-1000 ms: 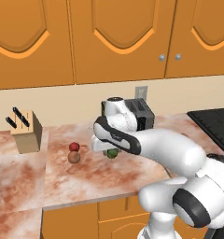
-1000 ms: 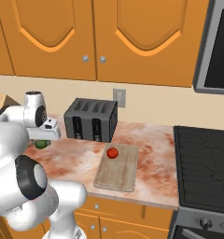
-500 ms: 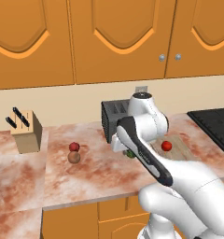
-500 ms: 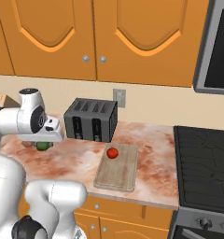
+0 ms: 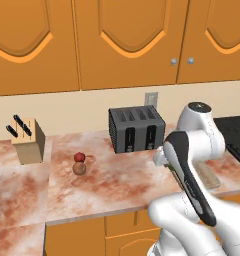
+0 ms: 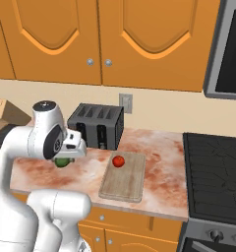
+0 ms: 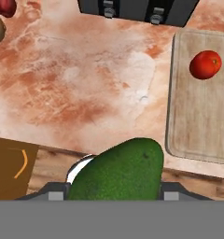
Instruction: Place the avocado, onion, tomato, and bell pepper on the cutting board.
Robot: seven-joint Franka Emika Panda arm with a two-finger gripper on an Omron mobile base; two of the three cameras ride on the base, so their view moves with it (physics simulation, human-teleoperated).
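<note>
1. Gripper (image 7: 115,193): closed on the avocado (image 7: 117,172), carried above the front edge of the marbled countertop (image 7: 86,88).
2. Cutting board (image 6: 124,175): flat on the countertop, right of the toaster (image 6: 96,125).
3. Tomato (image 6: 118,161): resting on the board's far end.
4. Onion (image 5: 79,169): on the countertop left of the toaster, touching a dark red item (image 5: 79,157) behind it.
5. Knife block (image 5: 28,142): far left.
</note>
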